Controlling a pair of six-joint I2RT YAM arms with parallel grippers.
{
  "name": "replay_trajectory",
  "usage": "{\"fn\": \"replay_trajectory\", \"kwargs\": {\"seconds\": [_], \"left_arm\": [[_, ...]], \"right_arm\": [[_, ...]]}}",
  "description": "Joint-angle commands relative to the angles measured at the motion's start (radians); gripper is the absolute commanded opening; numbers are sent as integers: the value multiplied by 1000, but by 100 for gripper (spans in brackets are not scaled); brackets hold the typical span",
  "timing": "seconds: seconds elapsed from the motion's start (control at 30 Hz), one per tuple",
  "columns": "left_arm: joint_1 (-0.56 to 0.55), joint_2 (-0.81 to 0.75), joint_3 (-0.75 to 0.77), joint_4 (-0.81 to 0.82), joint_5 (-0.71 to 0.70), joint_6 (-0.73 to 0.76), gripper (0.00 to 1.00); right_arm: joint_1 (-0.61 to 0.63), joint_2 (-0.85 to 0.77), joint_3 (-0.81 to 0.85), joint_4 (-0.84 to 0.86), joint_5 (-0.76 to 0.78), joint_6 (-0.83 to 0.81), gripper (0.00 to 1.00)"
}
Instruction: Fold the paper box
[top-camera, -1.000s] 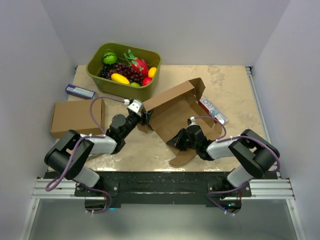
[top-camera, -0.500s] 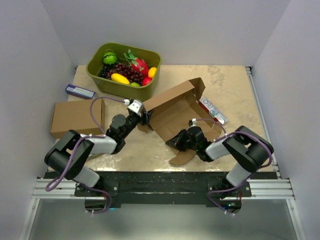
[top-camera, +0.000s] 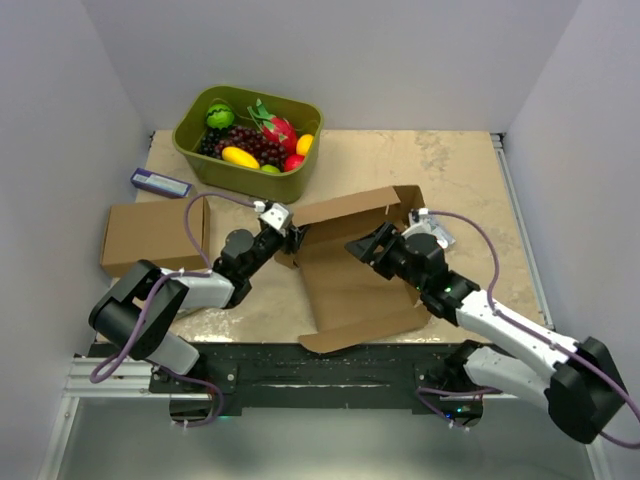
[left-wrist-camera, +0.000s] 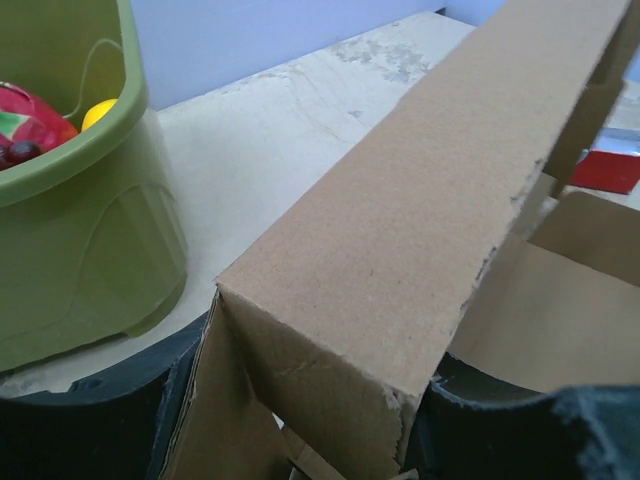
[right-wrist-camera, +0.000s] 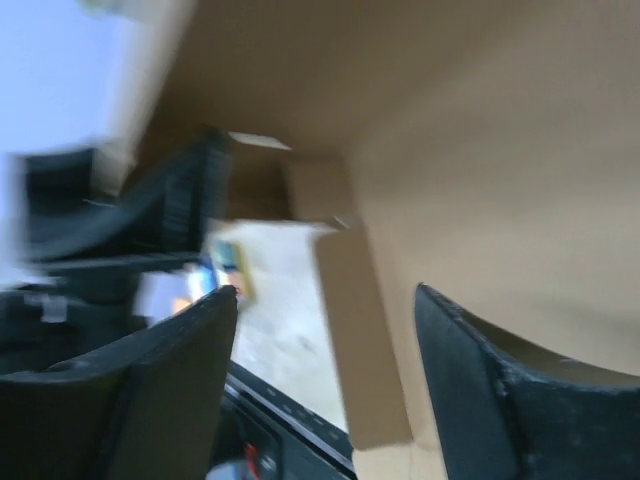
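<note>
The paper box (top-camera: 352, 275) lies partly folded mid-table, its back wall raised and its front panel flat toward the near edge. My left gripper (top-camera: 292, 238) is shut on the left end of that raised wall. In the left wrist view the cardboard wall (left-wrist-camera: 420, 220) fills the space between the dark fingers (left-wrist-camera: 520, 430) of the left gripper (left-wrist-camera: 320, 425). My right gripper (top-camera: 362, 246) hovers over the box's inside, open and empty. The blurred right wrist view shows the right gripper (right-wrist-camera: 325, 390) with its fingers (right-wrist-camera: 135, 400) wide apart over brown cardboard (right-wrist-camera: 480, 150).
A green tub of fruit (top-camera: 248, 140) stands at the back left, its wall (left-wrist-camera: 70, 210) close to my left gripper. Another brown box (top-camera: 155, 235) lies at the left. A small blue box (top-camera: 160, 183) lies behind it. A red-and-white pack (top-camera: 438, 232) peeks out by the right arm.
My right gripper has let go of the near flap, opened, and swung up and back over the box. The front panel has dropped flat. The left gripper holds still.
</note>
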Motion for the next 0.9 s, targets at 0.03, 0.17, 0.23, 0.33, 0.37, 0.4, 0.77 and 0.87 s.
{"fn": "replay_trajectory", "kwargs": {"seconds": [0.03,0.17,0.23,0.33,0.37,0.4,0.77,0.87], "left_arm": [[-10,-28,-3,20,82,60,25],[-19,-31,1,8,84,71,25],[-25,-34,0,8,84,74,25],[-36,-34,0,14,92,80,25],[-41,-32,0,15,98,88,25],[-48,-32,0,17,99,93,25],[-113,-20,-6,54,47,117,26],[-122,-9,-5,62,53,111,26]], "right_arm": [[-1,-57,100,-99,62,6,79],[-2,-43,88,27,69,72,80],[-2,-32,78,84,101,95,80],[-2,-17,68,155,144,114,79],[-2,-12,65,190,155,115,79],[-2,-6,63,202,167,117,78],[-2,63,-44,349,335,235,50],[-1,55,-72,371,368,252,35]]}}
